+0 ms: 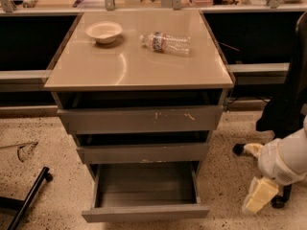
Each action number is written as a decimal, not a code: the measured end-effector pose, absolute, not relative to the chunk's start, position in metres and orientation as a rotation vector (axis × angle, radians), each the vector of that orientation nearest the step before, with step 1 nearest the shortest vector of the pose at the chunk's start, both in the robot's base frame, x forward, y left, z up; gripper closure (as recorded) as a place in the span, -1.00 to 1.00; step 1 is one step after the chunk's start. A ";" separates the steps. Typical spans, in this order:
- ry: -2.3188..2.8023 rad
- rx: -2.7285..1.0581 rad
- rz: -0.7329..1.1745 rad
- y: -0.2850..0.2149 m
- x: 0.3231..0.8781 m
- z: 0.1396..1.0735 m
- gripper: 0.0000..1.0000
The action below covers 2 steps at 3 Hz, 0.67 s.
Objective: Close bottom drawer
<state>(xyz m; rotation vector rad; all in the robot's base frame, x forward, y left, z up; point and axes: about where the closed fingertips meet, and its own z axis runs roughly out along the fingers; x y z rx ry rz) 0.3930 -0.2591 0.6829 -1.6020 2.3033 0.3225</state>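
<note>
The bottom drawer [144,212] is the lowest and narrowest of three grey drawers. It stands pulled far out, showing its shallow, empty grey tray [146,186] behind a plain, low front panel. My gripper [248,178] is on the white arm at the lower right. It hangs low over the floor, to the right of the open drawer and apart from it. Its cream fingers [260,196] are spread open and hold nothing.
The mid-width drawer [143,152] and the scratched top drawer [141,120] stick out slightly. A white bowl [103,31] and a lying plastic bottle [165,42] rest on the cabinet top [120,71]. A dark chair [288,99] stands on the right and a black bar [29,195] lies on the floor at left.
</note>
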 end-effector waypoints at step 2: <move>2.284 -1.605 0.417 -0.262 0.378 0.625 -1.00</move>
